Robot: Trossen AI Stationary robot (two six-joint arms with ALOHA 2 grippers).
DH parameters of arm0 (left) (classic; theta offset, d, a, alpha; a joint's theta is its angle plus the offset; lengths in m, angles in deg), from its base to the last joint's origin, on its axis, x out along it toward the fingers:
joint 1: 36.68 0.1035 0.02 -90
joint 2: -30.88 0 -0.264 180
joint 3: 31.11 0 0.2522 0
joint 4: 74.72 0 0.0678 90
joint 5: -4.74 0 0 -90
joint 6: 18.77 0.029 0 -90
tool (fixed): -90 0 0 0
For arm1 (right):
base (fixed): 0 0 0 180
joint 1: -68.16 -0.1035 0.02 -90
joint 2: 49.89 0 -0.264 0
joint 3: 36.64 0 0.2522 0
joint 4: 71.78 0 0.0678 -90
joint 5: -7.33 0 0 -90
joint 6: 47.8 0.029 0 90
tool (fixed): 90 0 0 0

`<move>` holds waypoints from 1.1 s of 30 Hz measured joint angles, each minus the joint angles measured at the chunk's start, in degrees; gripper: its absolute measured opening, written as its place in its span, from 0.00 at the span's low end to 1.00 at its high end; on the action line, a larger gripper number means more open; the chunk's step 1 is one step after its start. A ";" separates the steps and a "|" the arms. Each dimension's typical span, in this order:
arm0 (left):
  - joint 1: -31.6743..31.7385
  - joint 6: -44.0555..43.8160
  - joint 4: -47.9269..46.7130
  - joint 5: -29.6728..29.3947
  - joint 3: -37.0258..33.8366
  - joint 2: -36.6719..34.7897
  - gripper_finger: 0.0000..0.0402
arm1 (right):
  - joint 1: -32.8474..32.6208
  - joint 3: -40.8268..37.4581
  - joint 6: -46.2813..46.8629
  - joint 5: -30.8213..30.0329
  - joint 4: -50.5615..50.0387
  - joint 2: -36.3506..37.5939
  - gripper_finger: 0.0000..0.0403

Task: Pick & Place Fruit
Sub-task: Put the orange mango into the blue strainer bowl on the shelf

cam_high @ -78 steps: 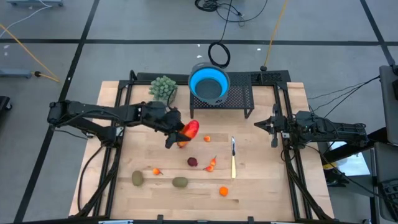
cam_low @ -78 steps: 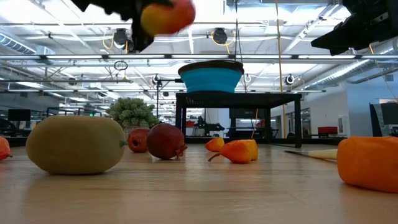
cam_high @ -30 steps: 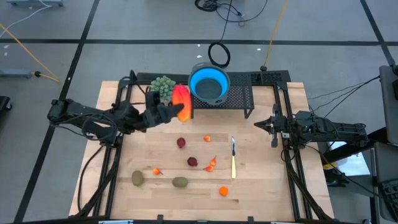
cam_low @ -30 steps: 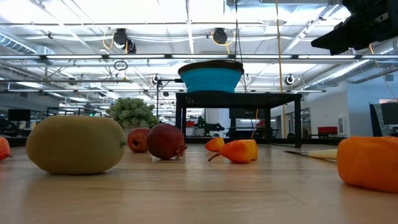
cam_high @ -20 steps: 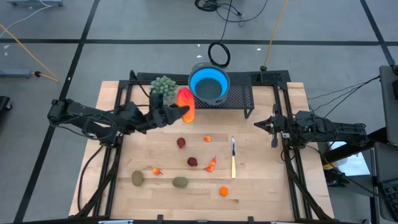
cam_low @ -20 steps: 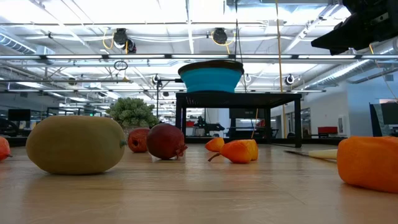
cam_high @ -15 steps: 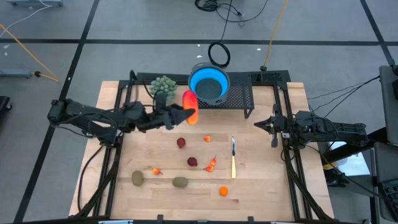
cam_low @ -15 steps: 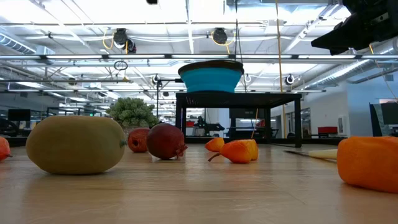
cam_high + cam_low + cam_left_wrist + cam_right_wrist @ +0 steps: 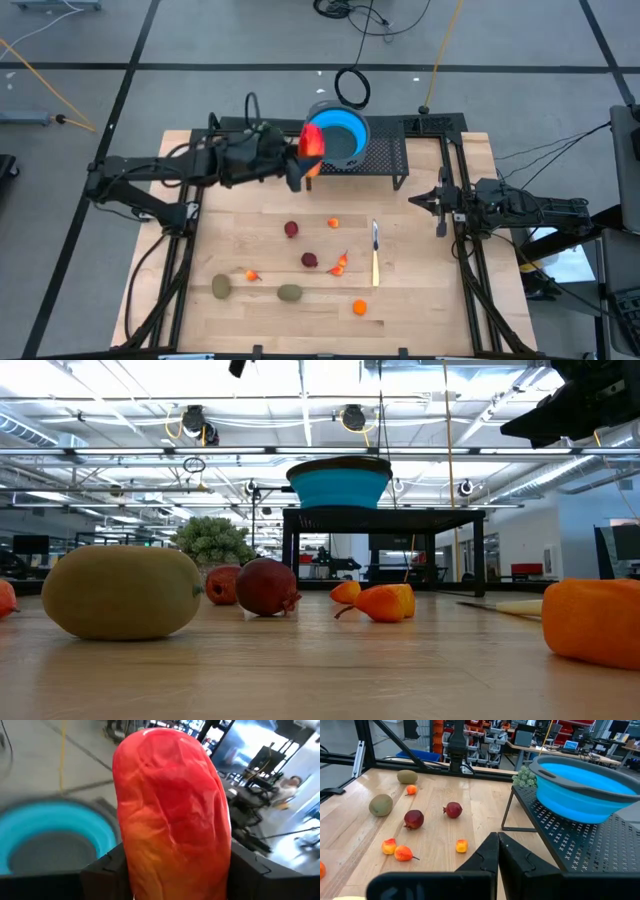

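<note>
An orange-red mango-like fruit [image 9: 311,145] hangs at the left rim of the blue bowl [image 9: 340,135], which stands on a black perforated stand [image 9: 385,155]. My left gripper [image 9: 300,165] is shut on it; the mango [image 9: 170,815] fills the left wrist view, with the bowl [image 9: 50,832] behind it. Two dark red fruits [image 9: 291,229] [image 9: 310,260], small orange ones [image 9: 333,223] and two brownish-green ovals [image 9: 289,293] lie on the wooden table. My right gripper [image 9: 420,201] waits shut at the table's right edge. My left gripper pinches the mango's two opposite sides [image 9: 125,855] between its fingers [image 9: 100,872], on the half nearer the wrist. The fingers reach in about level from the table's left. The mango is lifted clear, its free end sticking out past the fingertips toward the bowl.
A knife [image 9: 375,252] lies right of the middle. An orange fruit [image 9: 359,307] and a small one [image 9: 252,274] lie near the front. The bushy green plant [image 9: 522,776] stands left of the stand, under my left arm. A black frame edges the table.
My left gripper has carried the mango up and toward the far side, from beside the plant to the bowl's left rim. It has turned somewhat and now points about level. The hold has stayed shut on the fruit.
</note>
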 joint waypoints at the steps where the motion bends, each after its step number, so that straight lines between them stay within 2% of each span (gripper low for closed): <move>1: 0.70 1.92 -0.42 0.09 0.95 0.61 0.52 | -0.01 0.00 0.02 0.02 -0.04 -0.02 0.00; 9: 6.72 11.86 -4.47 1.79 10.49 8.15 0.59 | -0.02 0.00 0.43 0.00 -0.13 -0.04 0.00; 20: 13.67 19.56 -10.81 4.87 22.82 19.95 0.55 | -0.02 0.00 0.43 0.00 -0.48 -0.04 0.00; 26: 16.41 20.31 -12.81 7.17 26.01 25.33 0.60 | -0.02 0.00 0.43 0.00 -0.45 -0.04 0.00; 33: 18.34 20.27 -12.93 9.13 26.05 29.64 0.57 | -0.02 0.00 0.43 0.00 -0.46 -0.04 0.00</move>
